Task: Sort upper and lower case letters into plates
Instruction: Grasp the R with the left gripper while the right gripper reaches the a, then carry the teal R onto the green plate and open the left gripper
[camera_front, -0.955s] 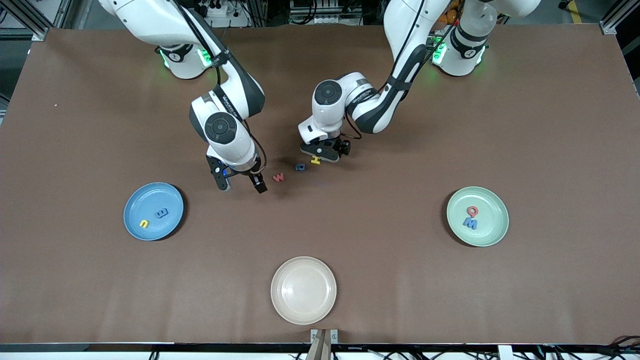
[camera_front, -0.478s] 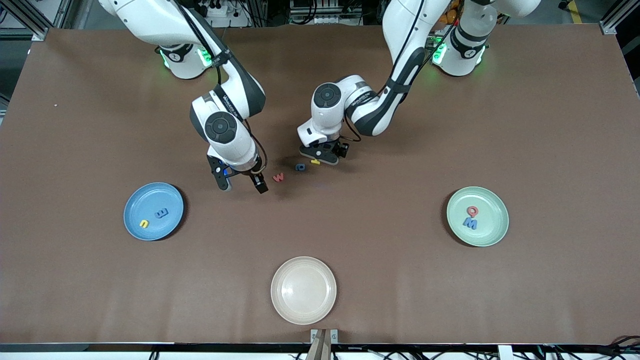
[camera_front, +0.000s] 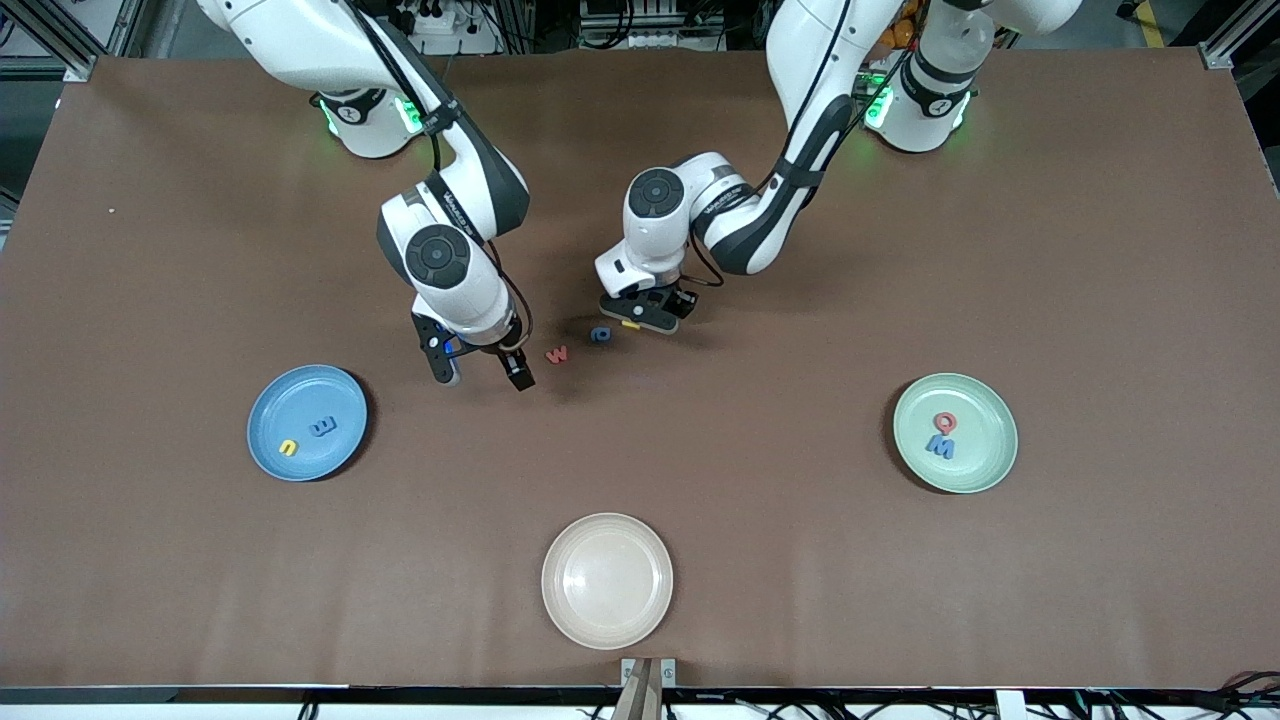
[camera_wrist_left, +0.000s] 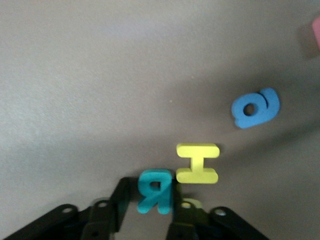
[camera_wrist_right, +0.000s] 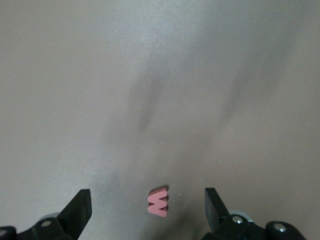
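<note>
Left gripper (camera_wrist_left: 156, 210) closing on teal R (camera_wrist_left: 155, 191) beside yellow H (camera_wrist_left: 197, 163); right gripper (camera_front: 478, 372) spread wide near red w (camera_front: 556, 354).

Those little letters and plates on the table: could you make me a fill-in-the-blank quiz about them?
1. The left gripper is closing on the teal letter ____.
2. The mint green plate holds a red Q and a blue ____.
3. The cream plate holds ____ letters.
4. The open right gripper hangs over the red ____.

Missing words: R; M; no; w
</note>
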